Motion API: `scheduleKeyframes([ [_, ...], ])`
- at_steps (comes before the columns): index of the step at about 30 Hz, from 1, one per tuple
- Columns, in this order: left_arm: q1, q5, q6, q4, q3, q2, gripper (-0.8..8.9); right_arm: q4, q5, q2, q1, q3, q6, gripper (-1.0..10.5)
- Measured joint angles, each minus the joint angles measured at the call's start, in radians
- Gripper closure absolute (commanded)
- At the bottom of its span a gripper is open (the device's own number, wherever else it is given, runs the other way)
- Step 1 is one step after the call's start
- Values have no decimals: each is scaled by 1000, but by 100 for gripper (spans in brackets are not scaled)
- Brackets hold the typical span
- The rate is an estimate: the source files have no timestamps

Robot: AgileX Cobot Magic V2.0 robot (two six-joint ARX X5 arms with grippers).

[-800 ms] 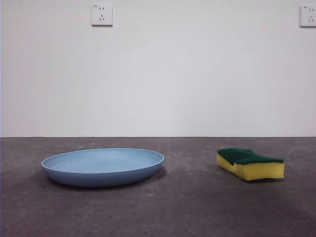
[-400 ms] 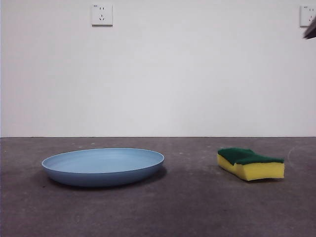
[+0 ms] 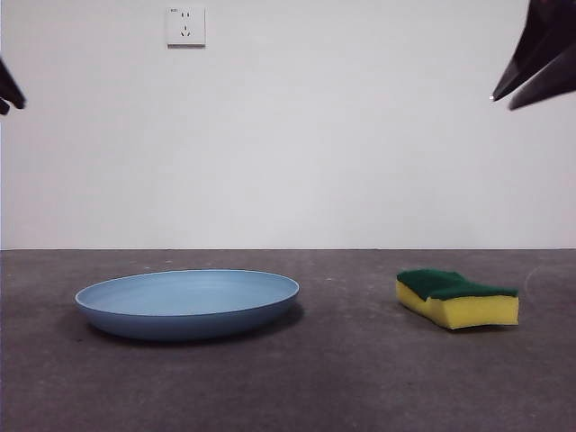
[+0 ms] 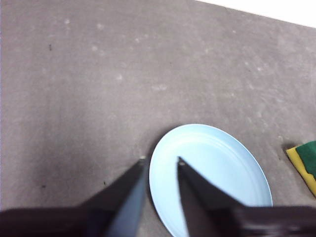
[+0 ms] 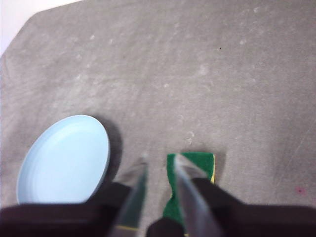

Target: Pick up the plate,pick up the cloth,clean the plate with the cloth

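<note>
We find no readable text anywhere. The wall socket (image 3: 185, 26) has a tiny dark mark at its top left corner, too small for us to read. The plate (image 3: 187, 302), the sponge (image 3: 457, 299) and the tabletop (image 3: 360, 378) carry no labels, brands or numbers that we can make out, and neither wrist view shows any lettering.
</note>
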Motion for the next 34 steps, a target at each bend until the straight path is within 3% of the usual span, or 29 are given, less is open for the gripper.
scheduleKeyframes([
  [2,0,1,0,24,0,26,404,-1,0,8,0,2,-5,559],
  [17,-77,49,0,41,10,338,406,-1,0,8,0,5,-10,565],
  [22,-109,47,0,37,105,457,409,-2,0,8,0,5,-10,565],
  [29,-140,-40,16,-76,285,626,409,-28,-1,8,0,5,-10,565],
  [34,-154,-48,22,-84,307,724,410,-42,0,8,0,5,-10,566],
])
